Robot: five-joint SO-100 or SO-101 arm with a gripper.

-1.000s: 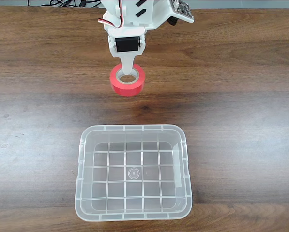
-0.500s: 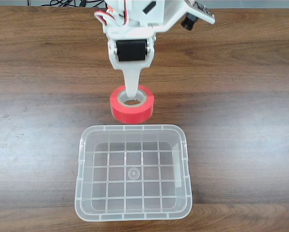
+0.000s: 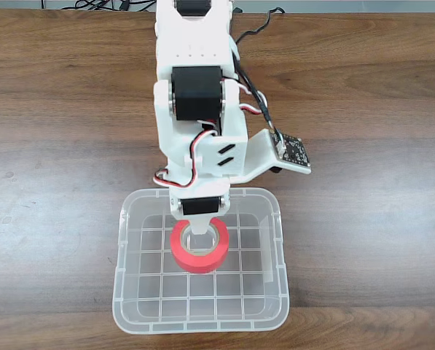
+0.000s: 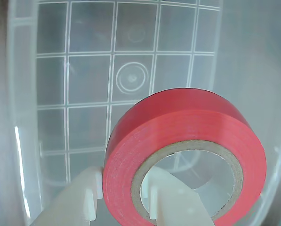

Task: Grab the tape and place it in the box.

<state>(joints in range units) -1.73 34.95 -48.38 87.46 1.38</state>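
Observation:
The red tape (image 3: 198,262) hangs over the middle of the clear box (image 3: 150,295), held level above its grid bottom. My gripper (image 3: 197,235) is shut on the tape, one white finger inside the cardboard core and the other outside the wall. In the wrist view the tape (image 4: 178,117) sits large at the lower right, pinched by the gripper (image 4: 120,205), with the box (image 4: 88,75) floor and its centre ring behind it. The tape does not touch the floor.
The box stands on a dark wooden table (image 3: 363,240) near its front edge. The white arm (image 3: 195,80) reaches from the back over the box's far rim, with a small camera board (image 3: 290,150) jutting to the right. Cables (image 3: 93,4) lie at the far edge.
The arm has stretched toward the front, carrying the tape from above the table behind the box to over the box's middle.

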